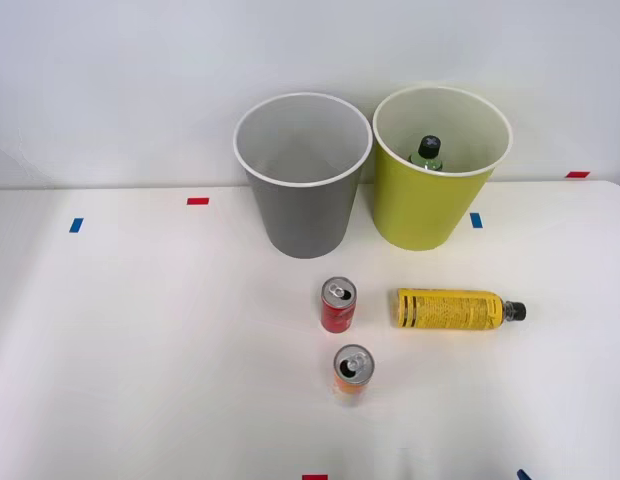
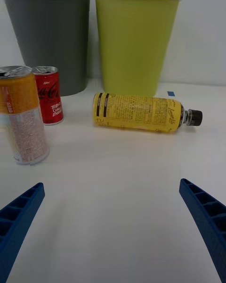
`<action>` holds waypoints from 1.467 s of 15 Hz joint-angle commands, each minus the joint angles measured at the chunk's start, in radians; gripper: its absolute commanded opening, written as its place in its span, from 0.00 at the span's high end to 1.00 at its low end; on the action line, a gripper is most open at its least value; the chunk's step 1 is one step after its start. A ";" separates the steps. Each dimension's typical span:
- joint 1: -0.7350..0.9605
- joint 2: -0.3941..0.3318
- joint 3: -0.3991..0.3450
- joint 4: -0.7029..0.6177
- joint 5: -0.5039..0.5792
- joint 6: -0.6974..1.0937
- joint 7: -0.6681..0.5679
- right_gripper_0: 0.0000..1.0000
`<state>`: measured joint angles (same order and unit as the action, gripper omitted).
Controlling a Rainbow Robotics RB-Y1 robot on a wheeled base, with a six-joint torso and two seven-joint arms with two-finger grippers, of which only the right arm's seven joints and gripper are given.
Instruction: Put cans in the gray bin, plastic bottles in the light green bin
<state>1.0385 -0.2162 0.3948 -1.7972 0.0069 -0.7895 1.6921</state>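
1. Gray bin [image 1: 303, 180]: upright at the back of the white tabletop [image 1: 140, 340], nothing visible inside; just beside the light green bin, on its left in the front view.
2. Light green bin [image 1: 440, 180]: upright, holding the green bottle [image 1: 426, 153], black cap up.
3. Yellow-label bottle [image 1: 450, 309]: lying on its side on the tabletop in front of the light green bin, black cap pointing to the robot's right.
4. Red can [image 1: 338, 305]: upright, pull-tab top up, in front of the gray bin, left of the yellow-label bottle, apart from it.
5. Orange can [image 1: 352, 373]: upright, near the red can, closer to the robot.
6. Right gripper [image 2: 113, 226]: blue ribbed fingers [image 2: 207, 217] wide apart, holding nothing, low over bare tabletop, short of the yellow-label bottle.
7. Red and blue tape marks [image 1: 197, 201]: scattered on the tabletop.
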 commanded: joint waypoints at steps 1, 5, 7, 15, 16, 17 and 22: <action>-0.002 -0.003 0.002 0.002 0.015 0.003 0.006 0.01; -0.003 -0.003 0.001 0.004 0.015 0.003 0.006 0.01; -0.003 -0.003 0.001 0.004 0.015 0.003 0.006 0.01; -0.003 -0.003 0.001 0.004 0.015 0.003 0.006 0.01; -0.003 -0.003 0.001 0.004 0.015 0.003 0.006 0.01; -0.003 -0.003 0.001 0.004 0.015 0.003 0.006 0.01; -0.003 -0.003 0.001 0.004 0.015 0.003 0.006 0.01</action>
<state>1.0355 -0.2193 0.3959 -1.7932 0.0214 -0.7871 1.6980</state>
